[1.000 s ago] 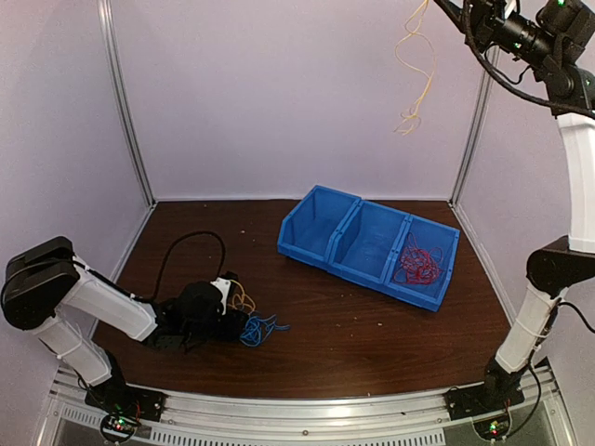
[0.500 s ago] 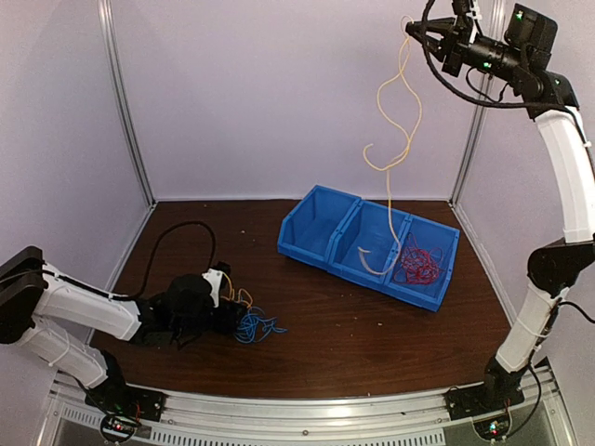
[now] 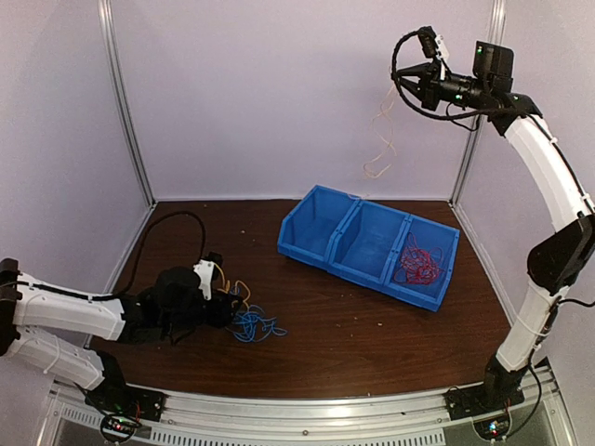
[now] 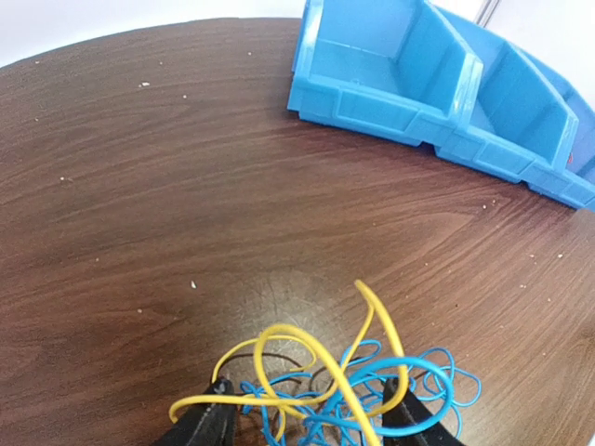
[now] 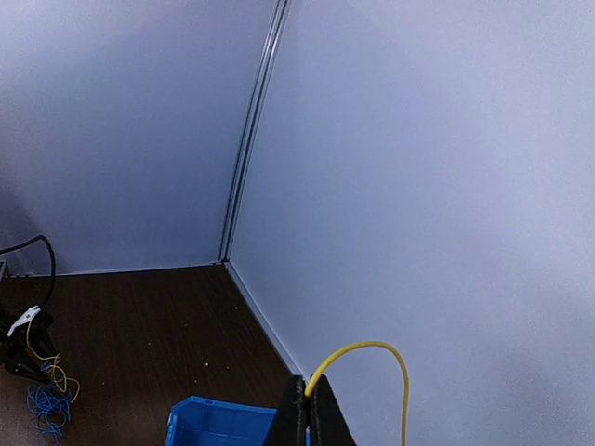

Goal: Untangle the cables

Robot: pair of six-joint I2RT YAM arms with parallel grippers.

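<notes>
Left gripper (image 4: 307, 401): I see jaws apart, straddling curly blue-and-yellow cables (image 4: 349, 381) on wood-grain table (image 4: 139, 186). Right gripper (image 5: 308, 404) clamps thin yellow strand (image 5: 372, 347).

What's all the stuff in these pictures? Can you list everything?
table: one, dark brown, under everything
bin: one, blue, three compartments, right side of the table
red cables: one bunch, red, bin's rightmost compartment
blue cables: one tangle, blue, table's near left
yellow loop: at least one, yellow, mixed into the blue tangle
hanging cable: one, yellow, dangling high up
left pincer: one, black, open around the tangle
right pincer: one, black, high up, shut on the hanging cable
</notes>
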